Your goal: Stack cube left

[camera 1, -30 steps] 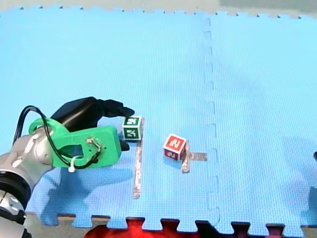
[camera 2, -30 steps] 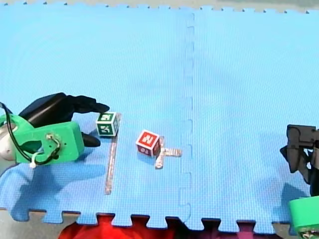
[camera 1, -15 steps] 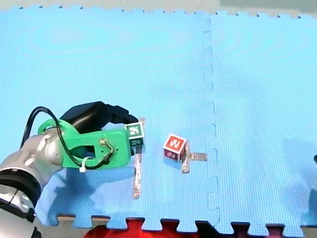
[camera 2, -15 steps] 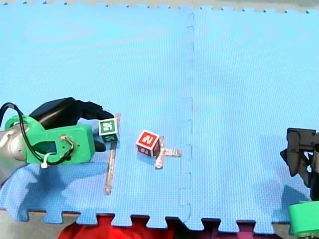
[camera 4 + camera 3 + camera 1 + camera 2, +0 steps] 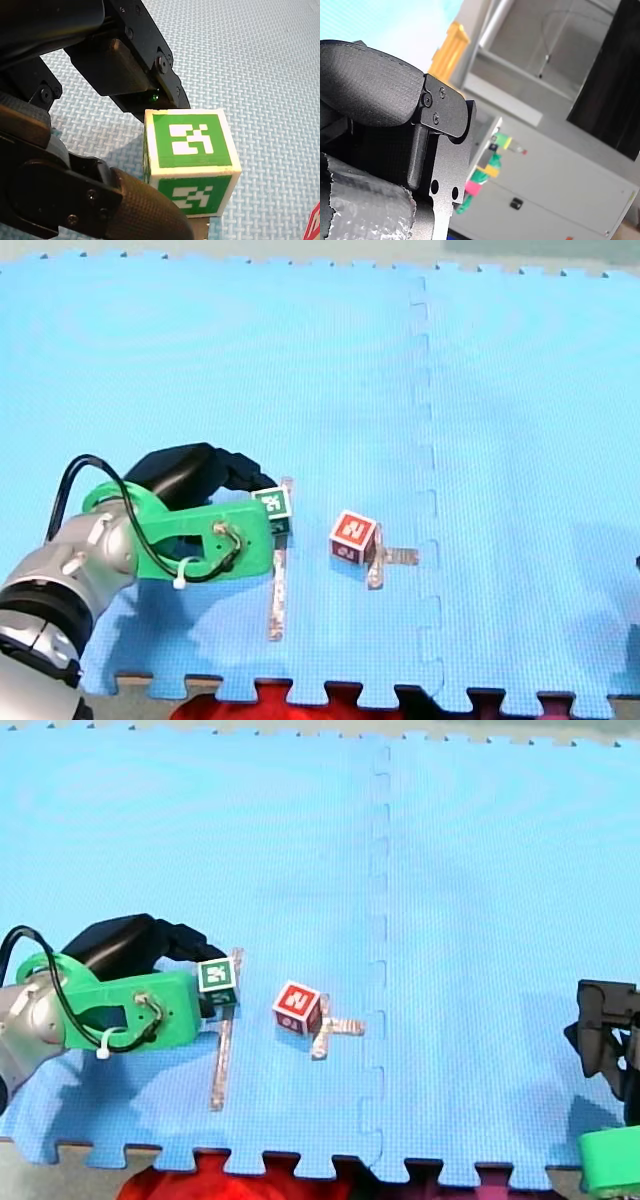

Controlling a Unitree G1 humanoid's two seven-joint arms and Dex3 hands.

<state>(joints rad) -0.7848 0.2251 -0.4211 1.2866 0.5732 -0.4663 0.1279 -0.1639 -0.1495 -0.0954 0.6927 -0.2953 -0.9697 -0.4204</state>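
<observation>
Beside the near-right edge of the blue interlocking foam mat (image 5: 480,390) is the right robot hand (image 5: 603,1038), empty, whether it is open or closed impossible to tell. The left robot hand (image 5: 195,475) is clamped on the green marker-printed cube (image 5: 273,506), near but apart from the red marker-printed cube (image 5: 352,536).

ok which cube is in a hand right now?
The green cube, gripped by the left hand. The red cube sits untouched on the mat beside the tape cross. The right hand is at the mat's right edge.

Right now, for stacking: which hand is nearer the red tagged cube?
Left: the left hand, gripping the green tagged cube, is beside the red cube; the right hand is far off.
</observation>
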